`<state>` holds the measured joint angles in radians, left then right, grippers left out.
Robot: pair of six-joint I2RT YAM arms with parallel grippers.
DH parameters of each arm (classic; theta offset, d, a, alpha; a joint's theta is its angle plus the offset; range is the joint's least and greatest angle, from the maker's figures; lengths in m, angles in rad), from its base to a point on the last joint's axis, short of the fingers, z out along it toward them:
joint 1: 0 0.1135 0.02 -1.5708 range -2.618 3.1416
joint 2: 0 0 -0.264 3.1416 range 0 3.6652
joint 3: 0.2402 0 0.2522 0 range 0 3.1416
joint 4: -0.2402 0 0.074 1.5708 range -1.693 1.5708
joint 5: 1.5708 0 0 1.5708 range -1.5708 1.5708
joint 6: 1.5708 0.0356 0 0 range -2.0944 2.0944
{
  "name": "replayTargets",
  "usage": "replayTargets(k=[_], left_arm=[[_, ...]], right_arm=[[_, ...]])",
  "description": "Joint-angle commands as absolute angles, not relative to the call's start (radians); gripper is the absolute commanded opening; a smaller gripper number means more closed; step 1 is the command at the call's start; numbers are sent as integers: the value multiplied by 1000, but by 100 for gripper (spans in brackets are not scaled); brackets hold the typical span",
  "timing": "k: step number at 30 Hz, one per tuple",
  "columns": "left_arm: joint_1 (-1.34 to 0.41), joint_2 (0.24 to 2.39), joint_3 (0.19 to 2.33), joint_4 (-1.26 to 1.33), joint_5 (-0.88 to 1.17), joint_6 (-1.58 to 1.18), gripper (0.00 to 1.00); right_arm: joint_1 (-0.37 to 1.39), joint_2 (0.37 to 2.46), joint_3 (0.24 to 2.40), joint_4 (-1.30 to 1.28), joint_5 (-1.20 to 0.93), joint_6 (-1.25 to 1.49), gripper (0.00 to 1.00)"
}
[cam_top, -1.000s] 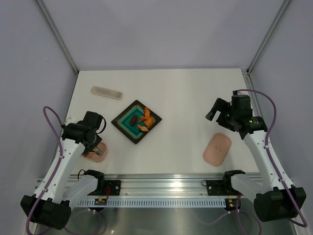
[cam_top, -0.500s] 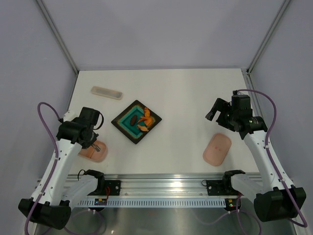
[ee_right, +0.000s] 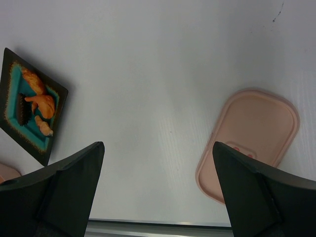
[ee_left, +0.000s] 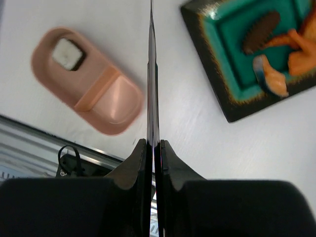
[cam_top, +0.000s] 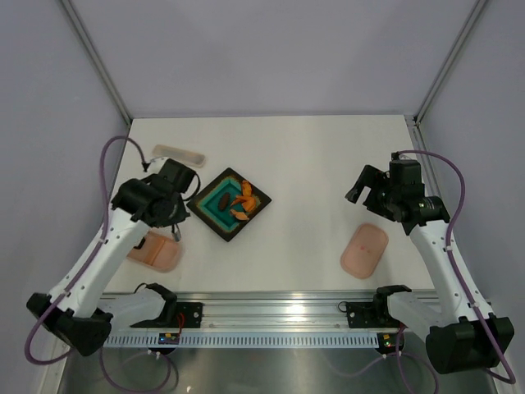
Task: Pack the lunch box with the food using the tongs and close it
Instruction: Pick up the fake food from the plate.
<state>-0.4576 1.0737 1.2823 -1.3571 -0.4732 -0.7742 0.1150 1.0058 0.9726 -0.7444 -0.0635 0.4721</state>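
Left wrist view is showing the left gripper [ee_left: 153,153] clamping the tongs [ee_left: 152,89] between box [ee_left: 118,98] and tray [ee_left: 219,79]. 1 piece [ee_left: 67,53] is sitting in the box; other food [ee_left: 260,30] is lying on the tray. The right gripper [ee_right: 158,145] is hanging wide open near the unfitted lid [ee_right: 249,140].

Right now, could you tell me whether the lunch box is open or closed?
Open: the lunch box shows its divider and one small white piece inside, while its lid lies far off to the right.
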Motion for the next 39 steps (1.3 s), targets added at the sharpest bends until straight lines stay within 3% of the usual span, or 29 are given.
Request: replayTargets(k=[1, 3, 9, 17, 23, 25, 39], left_arm=[[-569, 1155, 1316, -1264, -431, -723, 0], [-620, 1201, 1315, -1197, -379, -681, 1], [-655, 1275, 1330, -1160, -316, -661, 26], [-689, 1262, 1232, -1013, -161, -760, 31], [-736, 1262, 1169, -947, -204, -939, 41], [-755, 1262, 1167, -936, -213, -971, 48], [-795, 1321, 1173, -968, -307, -1077, 57]], right_arm=[[114, 979, 1017, -761, -38, 466, 99], [114, 969, 1017, -770, -37, 466, 99], [114, 943, 1012, -796, -14, 471, 99], [114, 939, 1011, -802, -17, 479, 99], [114, 943, 1014, -805, -18, 479, 100], [114, 945, 1017, -807, -17, 477, 99], [114, 942, 1014, -807, -17, 471, 100]])
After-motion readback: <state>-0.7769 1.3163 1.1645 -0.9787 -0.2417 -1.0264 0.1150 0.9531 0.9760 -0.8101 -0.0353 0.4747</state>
